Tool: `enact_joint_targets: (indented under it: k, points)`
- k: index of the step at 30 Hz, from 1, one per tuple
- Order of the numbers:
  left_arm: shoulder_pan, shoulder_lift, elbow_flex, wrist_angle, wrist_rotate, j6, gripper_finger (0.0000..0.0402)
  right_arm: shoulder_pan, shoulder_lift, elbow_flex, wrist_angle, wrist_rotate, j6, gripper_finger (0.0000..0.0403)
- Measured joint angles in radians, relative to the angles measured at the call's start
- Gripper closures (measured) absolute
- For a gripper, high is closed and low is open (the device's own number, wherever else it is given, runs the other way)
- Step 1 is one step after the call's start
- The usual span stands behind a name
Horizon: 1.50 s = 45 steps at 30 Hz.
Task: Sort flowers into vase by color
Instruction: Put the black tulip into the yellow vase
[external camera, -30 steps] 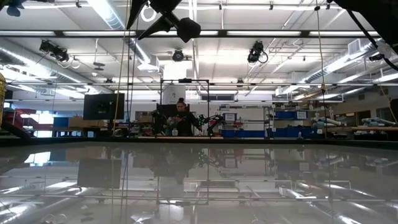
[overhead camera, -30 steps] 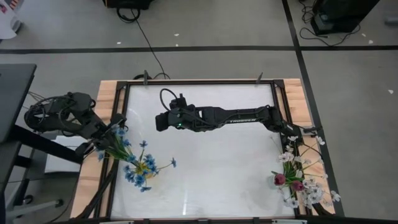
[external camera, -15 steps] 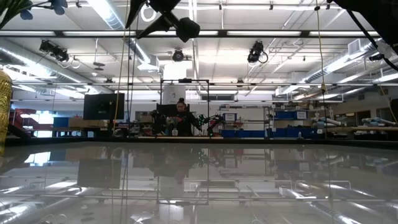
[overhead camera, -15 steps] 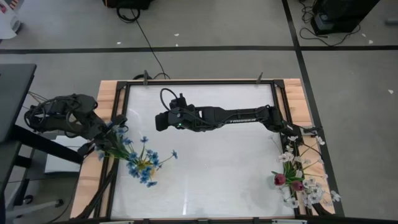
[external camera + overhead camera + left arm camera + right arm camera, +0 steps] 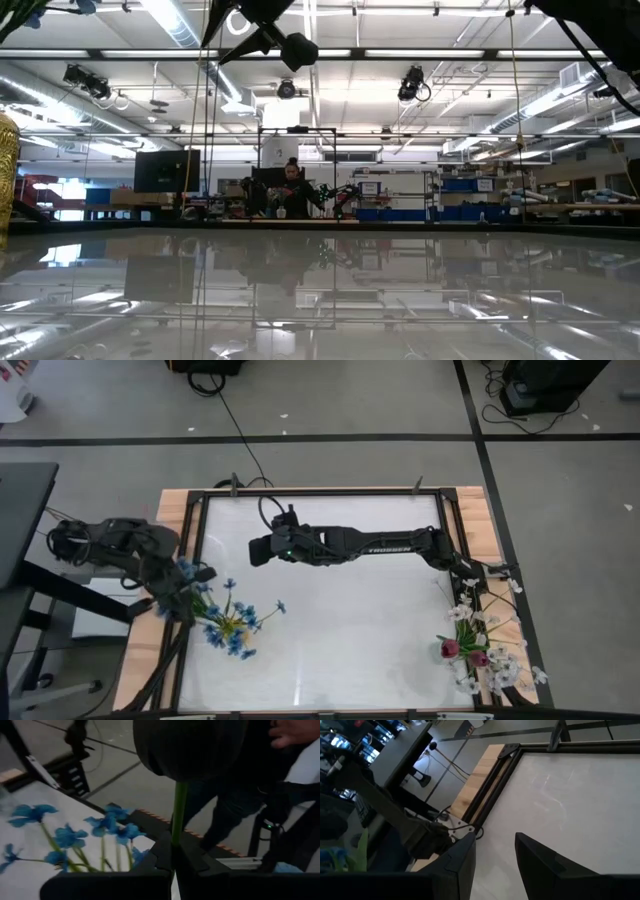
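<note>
My left gripper (image 5: 175,856) (image 5: 183,582) is at the table's left edge, shut on a thin green stem that carries a blackish bud (image 5: 190,745). Right beside it the blue-blossom bunch (image 5: 230,625) (image 5: 65,837) fans out over the table's left part, and its stems gather near the left rail. A yellowish vessel (image 5: 6,180) shows at the low view's left border. White sprays and red-purple buds (image 5: 478,645) lie at the table's right edge. My right gripper (image 5: 255,551) (image 5: 492,854) hangs open over the table's far-left middle. My left gripper pinches the green stem (image 5: 178,815) between its two shut fingers, a short way below the blackish bud. The stem runs on past the fingertips along the line of the fingers, with the bud at its free end, lifted clear of the table.
A black frame and wooden rails (image 5: 172,510) border the white table top (image 5: 350,630), and the wide middle is bare. A person stands just outside the front edge, with a hand (image 5: 295,732) in the left wrist view. Another person sits far off (image 5: 291,190).
My left arm has moved a little toward the table's front, closer to the blue bunch, still shut on the stem. The blue blossoms have swayed and shifted slightly. My right arm has hardly moved.
</note>
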Motion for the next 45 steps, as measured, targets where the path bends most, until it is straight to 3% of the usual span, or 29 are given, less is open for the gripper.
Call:
enact_joint_targets:
  k: [6, 11, 18, 24, 33, 43, 45]
  points:
    - [-0.045, 0.036, 0.0, -0.004, -0.064, -0.003, 0.0376, -0.001, 0.0, 0.0, -0.001, -0.031, -0.016, 0.0257]
    - [-0.05, 0.044, 0.0, -0.003, -0.153, -0.031, 0.0307, -0.001, 0.0, 0.0, -0.002, -0.05, -0.023, 0.0255]
    - [-0.05, 0.04, 0.0, -0.004, -0.162, -0.108, 0.0204, -0.001, 0.0, 0.0, -0.002, -0.06, -0.042, 0.0252]
    - [-0.05, 0.046, 0.019, -0.022, -0.239, -0.235, 0.0159, -0.003, 0.0, 0.0, -0.002, -0.071, -0.048, 0.0252]
    - [-0.05, 0.083, 0.186, -0.104, -0.245, -0.227, 0.0209, -0.004, 0.0, 0.0, -0.002, -0.075, -0.069, 0.0252]
    - [-0.143, 0.122, 0.191, -0.146, -0.242, -0.142, 0.0378, -0.004, 0.0, 0.0, -0.004, -0.095, -0.077, 0.0252]
    - [-0.166, 0.145, 0.191, -0.146, -0.245, -0.126, 0.039, -0.004, 0.0, 0.0, -0.004, -0.105, -0.077, 0.0252]
